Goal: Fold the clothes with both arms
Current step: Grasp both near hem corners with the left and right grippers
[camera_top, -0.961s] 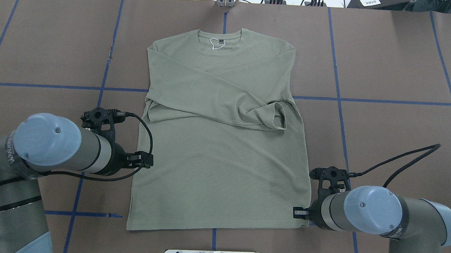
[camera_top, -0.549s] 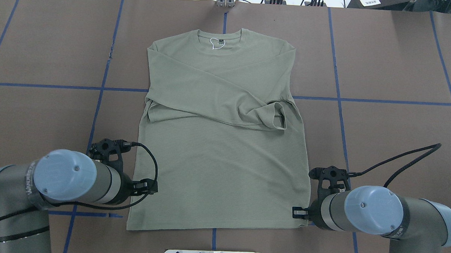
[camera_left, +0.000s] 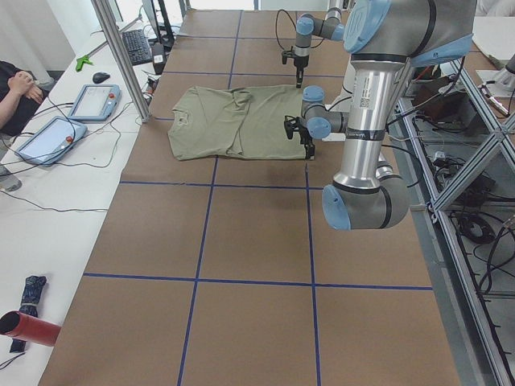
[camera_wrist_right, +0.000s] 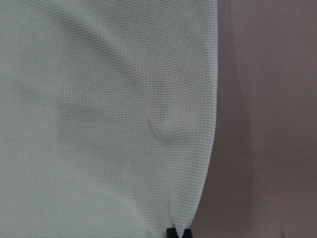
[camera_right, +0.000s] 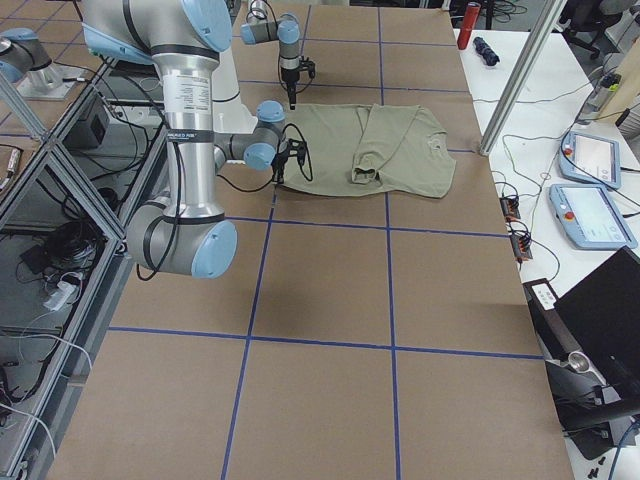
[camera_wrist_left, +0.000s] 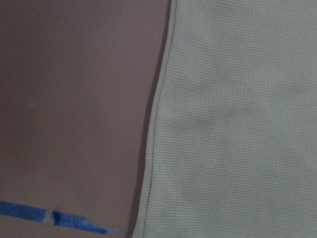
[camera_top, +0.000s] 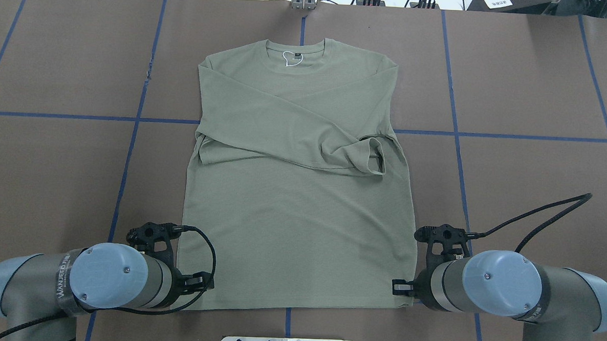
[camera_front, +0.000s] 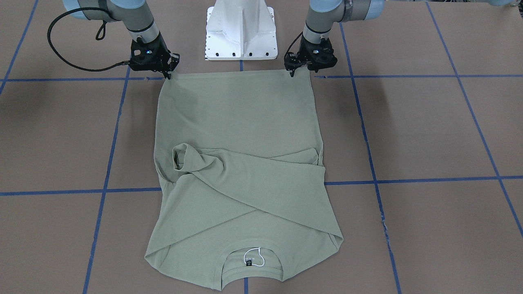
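Hem grasp under way: right fingers (camera_front: 168, 72) pinch the shirt (camera_front: 237, 122), left fingers (camera_front: 293, 70) (grip unclear) must clamp their corner next.

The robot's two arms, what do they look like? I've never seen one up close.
The left arm and right arm are thick grey metal tubes with rounded light-blue joint caps and thin black bands. White lettering runs around the left one. Each ends in small black two-finger tooling, the left gripper and right gripper, with a looping black cable attached.
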Controlling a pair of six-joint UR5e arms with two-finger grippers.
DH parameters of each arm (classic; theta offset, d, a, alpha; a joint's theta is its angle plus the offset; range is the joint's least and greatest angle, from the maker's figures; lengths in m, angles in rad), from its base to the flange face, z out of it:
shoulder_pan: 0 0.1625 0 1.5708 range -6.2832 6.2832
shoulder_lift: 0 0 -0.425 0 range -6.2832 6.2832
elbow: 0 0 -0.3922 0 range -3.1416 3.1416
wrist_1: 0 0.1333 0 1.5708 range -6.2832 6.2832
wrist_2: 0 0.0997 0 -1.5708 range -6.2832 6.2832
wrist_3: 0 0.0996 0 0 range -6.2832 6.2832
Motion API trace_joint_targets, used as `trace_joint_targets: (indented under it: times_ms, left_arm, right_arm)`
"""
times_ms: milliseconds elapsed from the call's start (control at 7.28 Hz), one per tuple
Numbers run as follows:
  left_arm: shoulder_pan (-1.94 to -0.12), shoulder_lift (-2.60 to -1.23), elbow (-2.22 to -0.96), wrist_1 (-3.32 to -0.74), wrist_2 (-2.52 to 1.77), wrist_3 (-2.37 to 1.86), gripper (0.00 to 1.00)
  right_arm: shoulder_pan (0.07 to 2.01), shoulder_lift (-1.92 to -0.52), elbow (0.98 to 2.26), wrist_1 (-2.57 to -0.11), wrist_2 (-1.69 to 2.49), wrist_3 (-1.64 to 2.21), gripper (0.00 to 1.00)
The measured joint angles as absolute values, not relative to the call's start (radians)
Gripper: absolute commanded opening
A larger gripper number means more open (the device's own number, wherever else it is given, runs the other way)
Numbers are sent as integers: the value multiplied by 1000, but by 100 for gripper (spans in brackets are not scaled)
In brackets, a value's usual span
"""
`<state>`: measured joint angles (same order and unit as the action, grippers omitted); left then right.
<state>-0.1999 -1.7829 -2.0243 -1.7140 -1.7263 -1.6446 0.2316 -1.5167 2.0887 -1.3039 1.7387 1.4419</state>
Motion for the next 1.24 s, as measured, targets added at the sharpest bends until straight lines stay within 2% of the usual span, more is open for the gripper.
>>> trace_joint_targets:
  times_ms: [137,549,687,961,1099,1236]
  left_arm:
    - [-197,-1783,-2023,-1708,-1726,-1652,64]
    - [-192,-1781,-2012,-1703,-1726,-1666,61]
    - [-188,-1781,-2008,-1703,-1726,-1667,51]
    - [-181,-1781,-2006,-1702,-1726,-1667,13]
    - [-180,-1780,-2009,-1702,-1726,-1667,0]
    - [-180,-1778,-2012,-1701,-1727,-1667,0]
  right_arm:
    - [232,-1516,2089,-1304,1739,1442,0]
    - [235,-1511,2094,-1304,1742,1442,0]
    - [235,-1511,2096,-1304,1743,1442,0]
    - [236,-1511,2097,-1304,1744,1442,0]
    - [236,-1511,2097,-1304,1744,1442,0]
    - [236,-1511,2097,-1304,1744,1442,0]
